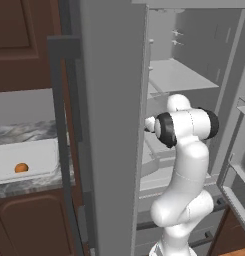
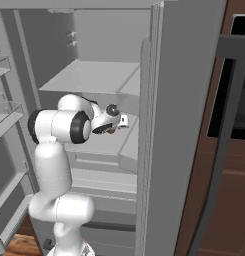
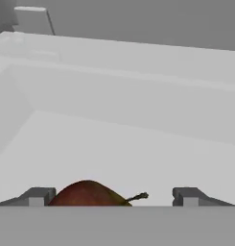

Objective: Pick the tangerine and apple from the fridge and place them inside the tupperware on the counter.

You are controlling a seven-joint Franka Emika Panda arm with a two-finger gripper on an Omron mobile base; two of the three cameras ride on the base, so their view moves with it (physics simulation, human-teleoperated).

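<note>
On your left, the tangerine point(image 1: 21, 168) sits in the tupperware point(image 1: 39, 150) on the counter point(image 1: 14, 132). Inside the fridge point(image 2: 94, 75), your hand point(image 3: 111, 197) stands spread wide around the apple point(image 3: 88, 193), whose left side is against one finger point(image 3: 40, 196).

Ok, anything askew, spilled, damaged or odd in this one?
Nothing stands out. The tangerine sits inside the tupperware on the counter, nothing spilled. The fridge shelves look intact, and the apple lies between the gripper's spread fingers.
</note>
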